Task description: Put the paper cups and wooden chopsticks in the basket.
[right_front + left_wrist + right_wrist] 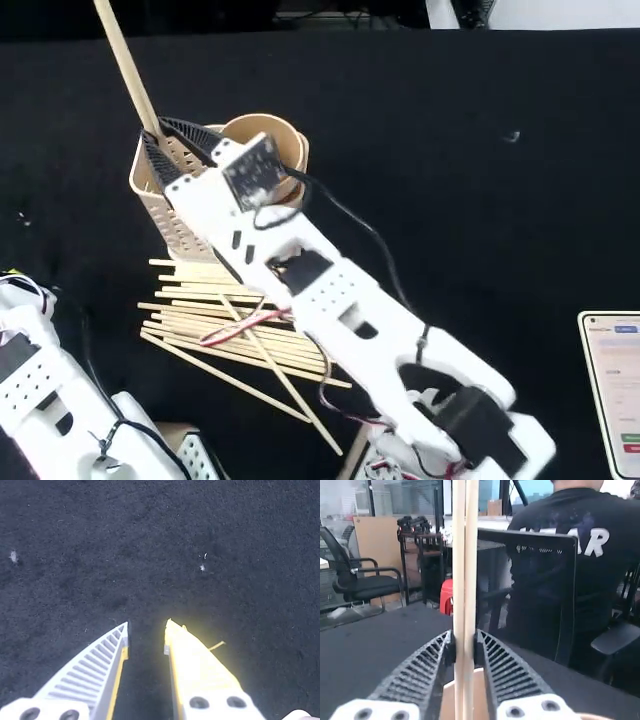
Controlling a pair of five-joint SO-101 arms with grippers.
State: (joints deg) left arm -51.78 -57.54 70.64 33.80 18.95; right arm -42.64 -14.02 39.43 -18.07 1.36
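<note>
My right claw (464,639) is clamped on two sticks (464,555), which lie side by side between the fingers and run out well past the tips. In the high view this claw sits over the basket (165,215), at its far left corner, and the sticks slant up and away from it. A cup (285,135) stands at the basket's far right side, partly under my arm. It looks to be inside, though I cannot tell for sure. A pile (215,325) of loose sticks lies on the worktop (480,200) just in front of the basket, a few of them crossing the rest at an angle. My left claw (146,625) hangs over bare worktop, fingers a little apart with nothing between them.
</note>
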